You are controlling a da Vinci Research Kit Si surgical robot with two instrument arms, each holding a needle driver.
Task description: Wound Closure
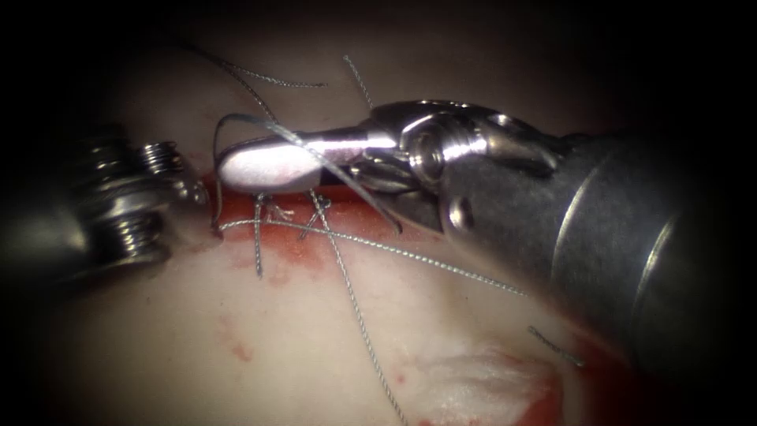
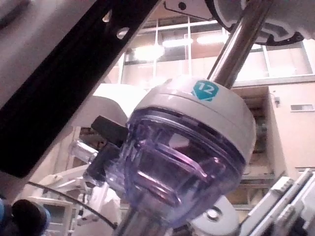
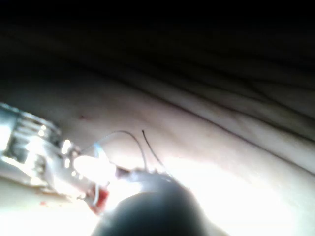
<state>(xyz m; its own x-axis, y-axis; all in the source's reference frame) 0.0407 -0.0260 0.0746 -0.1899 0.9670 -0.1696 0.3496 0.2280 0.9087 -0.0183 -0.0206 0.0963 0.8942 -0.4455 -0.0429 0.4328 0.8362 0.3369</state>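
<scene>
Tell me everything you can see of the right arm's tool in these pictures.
The right arm's tool comes in from the endoscope view's right: a thick dark grey shaft, then a shiny steel wrist with pins, then smooth, rounded steel jaws pointing left. The jaws look shut and lie over the red cut in the tissue. A pale bluish loop of thread is draped across them, and grey braided strands run under and beside the tip. I cannot tell whether they grip anything. The left arm's tool sits just left of the tip, apart from it.
</scene>
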